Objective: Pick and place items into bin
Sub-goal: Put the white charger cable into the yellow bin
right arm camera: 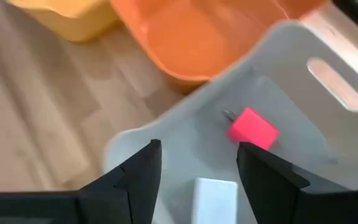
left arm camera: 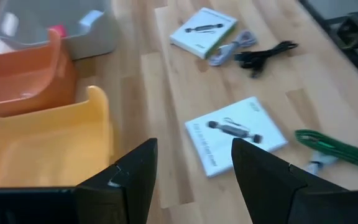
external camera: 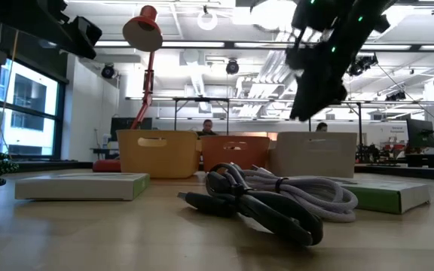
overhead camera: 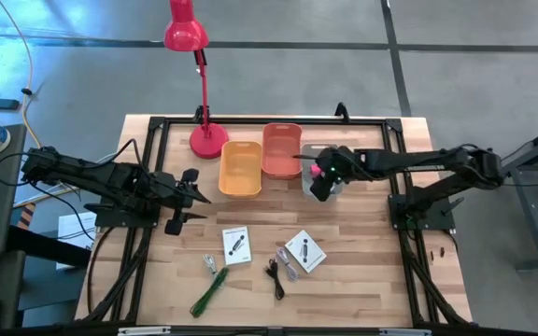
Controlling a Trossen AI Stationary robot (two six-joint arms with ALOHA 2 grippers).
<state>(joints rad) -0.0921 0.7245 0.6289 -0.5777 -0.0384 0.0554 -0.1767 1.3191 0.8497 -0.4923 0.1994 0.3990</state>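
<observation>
Three bins sit in a row on the surface [overhead camera: 362, 261]: yellow [overhead camera: 240, 169], orange [overhead camera: 281, 149] and grey [right arm camera: 303, 106]. Over the grey one hangs the right claw [right arm camera: 197, 165], fingers apart and empty; a pink cube [right arm camera: 252, 129] and a white cube [right arm camera: 215, 198] lie inside. Toward six o'clock from the bins lie two cards [overhead camera: 236, 245] [overhead camera: 304, 250], a black cable [overhead camera: 276, 274] and a green cable [overhead camera: 209, 291]. At nine o'clock the left claw [overhead camera: 194, 196] moves, fingers apart.
</observation>
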